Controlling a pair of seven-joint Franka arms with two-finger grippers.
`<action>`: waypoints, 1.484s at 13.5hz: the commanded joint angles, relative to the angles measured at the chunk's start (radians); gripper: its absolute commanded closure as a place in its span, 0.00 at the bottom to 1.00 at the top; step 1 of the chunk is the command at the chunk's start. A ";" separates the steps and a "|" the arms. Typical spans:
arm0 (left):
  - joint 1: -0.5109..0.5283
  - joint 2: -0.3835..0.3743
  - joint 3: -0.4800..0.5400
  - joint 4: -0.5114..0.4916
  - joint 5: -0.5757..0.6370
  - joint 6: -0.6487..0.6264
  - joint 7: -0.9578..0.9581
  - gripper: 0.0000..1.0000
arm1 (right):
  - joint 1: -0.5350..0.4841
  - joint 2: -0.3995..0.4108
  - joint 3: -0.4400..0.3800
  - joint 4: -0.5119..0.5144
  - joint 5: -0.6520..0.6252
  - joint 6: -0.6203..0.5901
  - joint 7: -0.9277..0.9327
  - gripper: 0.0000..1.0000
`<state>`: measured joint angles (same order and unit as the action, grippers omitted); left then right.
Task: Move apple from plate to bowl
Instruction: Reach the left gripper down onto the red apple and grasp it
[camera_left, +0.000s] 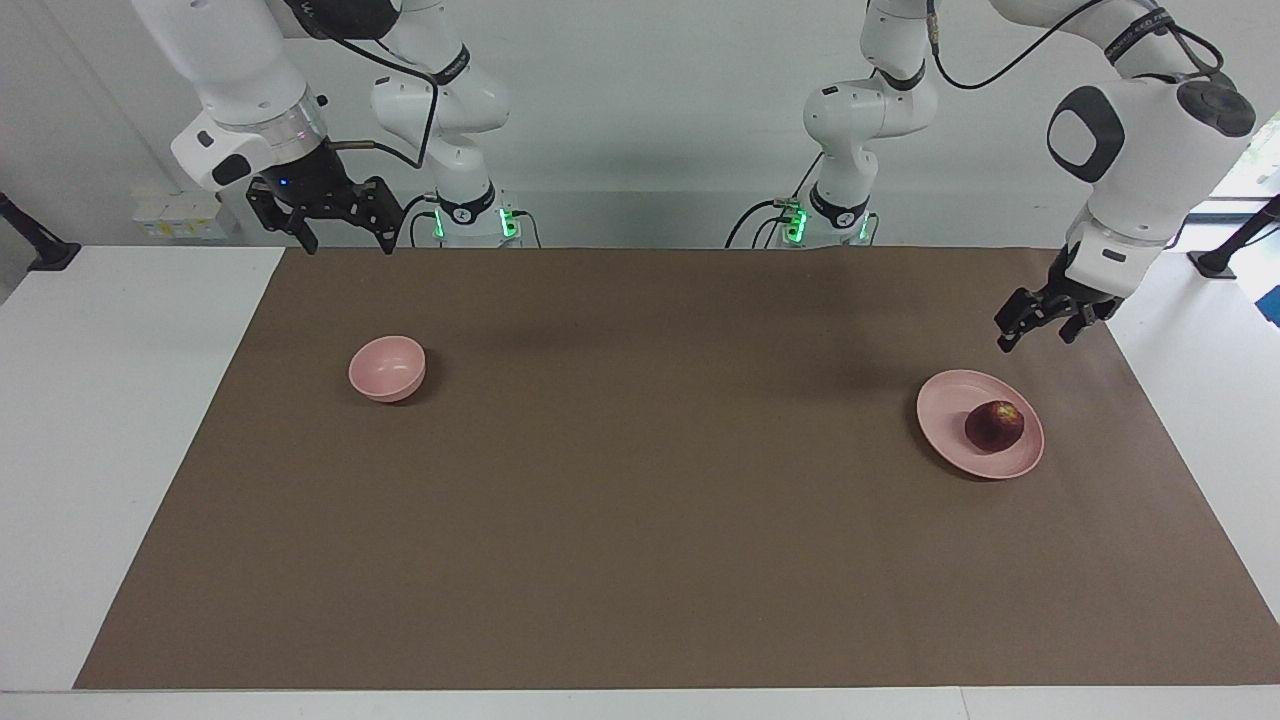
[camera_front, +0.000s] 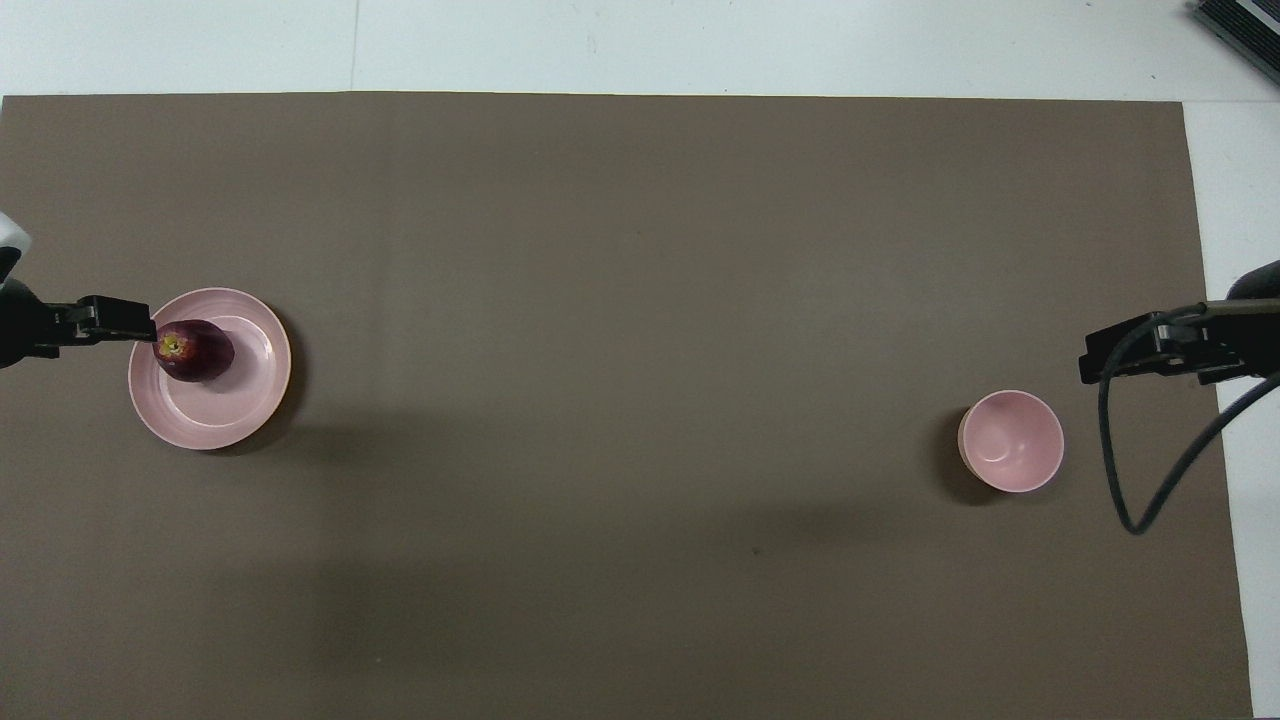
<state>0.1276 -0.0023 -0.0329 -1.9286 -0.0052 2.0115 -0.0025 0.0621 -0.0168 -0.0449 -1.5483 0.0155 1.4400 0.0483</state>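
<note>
Overhead, the frame edges cut off both arms; only claws show.

two high views (opposed) sharing table (camera_left: 640, 560)
</note>
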 joint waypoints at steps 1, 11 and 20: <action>0.043 0.051 -0.007 -0.021 -0.006 0.059 0.061 0.00 | -0.004 -0.028 0.005 -0.033 -0.003 0.005 0.016 0.00; 0.044 0.177 -0.007 -0.176 -0.006 0.360 0.052 0.00 | -0.002 -0.035 0.005 -0.047 -0.003 0.005 0.013 0.00; 0.037 0.217 -0.007 -0.204 -0.006 0.441 0.045 0.00 | -0.004 -0.035 0.005 -0.049 -0.002 0.005 0.015 0.00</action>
<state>0.1628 0.2173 -0.0358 -2.1072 -0.0052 2.4028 0.0403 0.0621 -0.0276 -0.0449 -1.5692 0.0155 1.4400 0.0483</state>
